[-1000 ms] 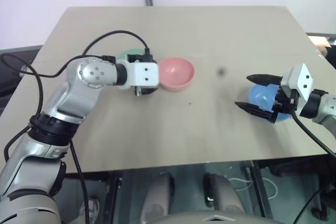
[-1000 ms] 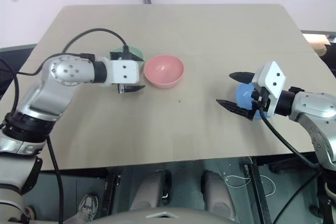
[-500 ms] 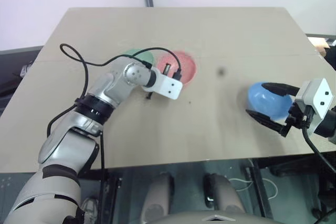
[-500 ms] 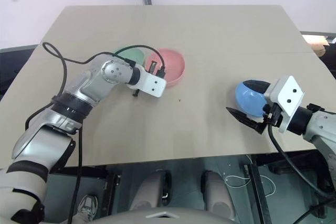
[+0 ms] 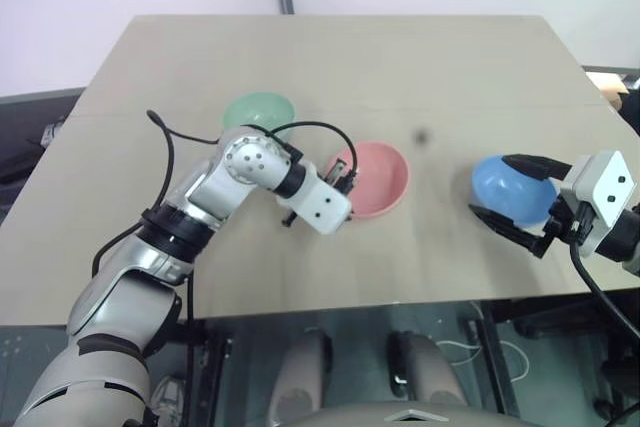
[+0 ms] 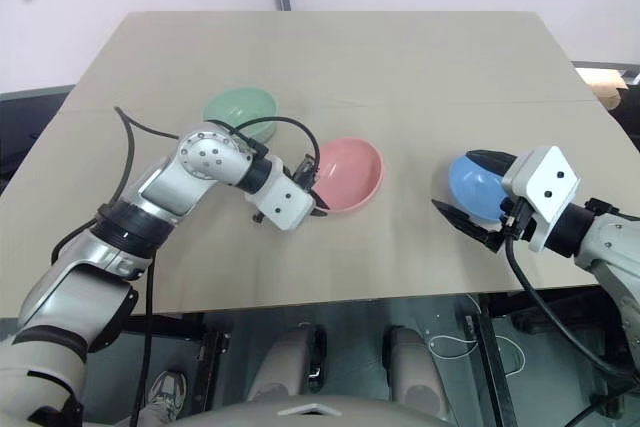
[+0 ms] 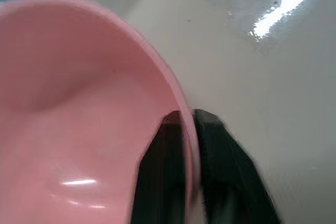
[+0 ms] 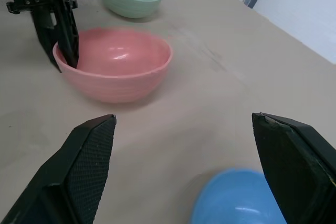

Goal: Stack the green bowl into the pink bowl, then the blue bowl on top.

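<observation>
Left wrist view, pincer (image 7: 185,124) pinching pink bowl (image 7: 79,119)

We see the counter (image 5: 330,57) evenly and brightly lit from above, with soft, short shadows under the bowls and a small dark smudge hanging right of centre in the left eye view. In the left wrist view, a white streak of glare crosses the counter, and the pink bowl (image 7: 79,119) looks soft and blurred.

Left tool (image 7: 188,121) pinched on rim, right tool (image 8: 184,166) spread wide
</observation>
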Robot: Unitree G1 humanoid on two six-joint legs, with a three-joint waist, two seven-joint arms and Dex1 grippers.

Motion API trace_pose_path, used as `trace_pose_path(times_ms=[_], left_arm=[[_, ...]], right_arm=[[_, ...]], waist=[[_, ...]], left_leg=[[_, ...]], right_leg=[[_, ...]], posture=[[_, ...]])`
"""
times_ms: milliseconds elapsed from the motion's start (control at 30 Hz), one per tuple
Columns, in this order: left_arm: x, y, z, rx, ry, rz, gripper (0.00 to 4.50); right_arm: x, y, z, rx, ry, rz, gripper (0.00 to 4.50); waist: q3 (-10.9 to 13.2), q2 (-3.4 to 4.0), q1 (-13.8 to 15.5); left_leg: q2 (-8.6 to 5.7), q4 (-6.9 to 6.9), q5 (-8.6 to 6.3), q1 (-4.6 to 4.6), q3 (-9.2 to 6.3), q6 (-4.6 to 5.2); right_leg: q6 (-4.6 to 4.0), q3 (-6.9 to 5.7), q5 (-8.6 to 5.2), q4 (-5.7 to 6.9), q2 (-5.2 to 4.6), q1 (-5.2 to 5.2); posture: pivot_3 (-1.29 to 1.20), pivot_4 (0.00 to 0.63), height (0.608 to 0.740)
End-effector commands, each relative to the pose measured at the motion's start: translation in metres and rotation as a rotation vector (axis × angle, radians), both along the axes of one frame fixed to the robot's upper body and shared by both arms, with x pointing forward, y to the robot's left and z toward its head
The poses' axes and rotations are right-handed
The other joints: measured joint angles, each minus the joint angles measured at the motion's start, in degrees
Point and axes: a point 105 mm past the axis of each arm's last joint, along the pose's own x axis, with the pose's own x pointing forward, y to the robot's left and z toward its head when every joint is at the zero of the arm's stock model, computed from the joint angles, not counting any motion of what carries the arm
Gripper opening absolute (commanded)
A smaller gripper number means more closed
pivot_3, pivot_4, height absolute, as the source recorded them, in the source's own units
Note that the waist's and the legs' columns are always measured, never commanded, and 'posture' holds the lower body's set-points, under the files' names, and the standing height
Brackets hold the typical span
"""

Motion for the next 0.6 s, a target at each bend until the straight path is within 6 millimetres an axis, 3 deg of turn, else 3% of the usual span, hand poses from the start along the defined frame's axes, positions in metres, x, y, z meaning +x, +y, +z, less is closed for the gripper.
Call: trace_pose_path(times_ms=[33, 67, 133, 200, 367, 600], left_arm=[[0.007, -0.006, 0.006, -0.035, -0.070, -0.007, 2.18], [0.009, -0.007, 0.007, -0.043, -0.082, -0.003, 2.87], [0.011, -0.008, 0.014, -0.072, -0.099, 0.012, 3.80], [0.012, -0.010, 0.027, -0.162, -0.097, 0.048, 4.46], [0.008, 0.010, 0.040, -0.291, -0.064, 0.150, 4.46], [0.035, 0.088, 0.053, -0.285, -0.192, 0.603, 4.46]], right_arm=[[0.000, 0.003, 0.008, -0.010, -0.048, 0.014, 4.50], [0.000, 0.002, 0.008, -0.011, -0.048, 0.015, 4.50], [0.001, 0.002, 0.008, -0.012, -0.048, 0.015, 4.50], [0.001, 0.003, 0.007, -0.011, -0.047, 0.018, 4.50], [0.004, 0.004, 0.005, -0.007, -0.042, 0.024, 4.50], [0.008, 0.004, 0.004, -0.014, -0.035, 0.043, 4.50]], waist=[[0.0, 0.00, 0.0], [0.0, 0.00, 0.0], [0.0, 0.00, 0.0], [0.0, 0.00, -0.1], [0.0, 0.02, -0.3], [0.0, 0.02, -0.5]], left_leg=[[0.00, 0.01, 0.00, -0.01, -0.02, 0.00], [-0.01, 0.01, 0.00, -0.04, -0.04, 0.00], [0.00, 0.01, 0.00, -0.05, -0.05, 0.00], [0.00, 0.01, 0.00, -0.06, -0.06, 0.00], [0.02, 0.00, 0.00, -0.02, -0.06, 0.00], [0.04, 0.00, 0.00, 0.03, -0.07, 0.00]], right_leg=[[0.00, -0.01, 0.00, 0.00, 0.00, 0.00], [-0.01, -0.03, 0.00, 0.00, 0.00, 0.00], [-0.01, -0.03, 0.00, -0.01, 0.01, -0.01], [-0.01, -0.03, 0.00, 0.00, 0.01, -0.01], [-0.01, -0.03, 0.00, 0.01, 0.02, -0.01], [0.01, -0.05, -0.01, 0.04, 0.04, 0.00]], posture=[[0.00, 0.150, 0.740], [0.00, 0.150, 0.740], [0.00, 0.150, 0.740], [0.00, 0.150, 0.740], [0.00, 0.150, 0.740], [0.00, 0.150, 0.740]])
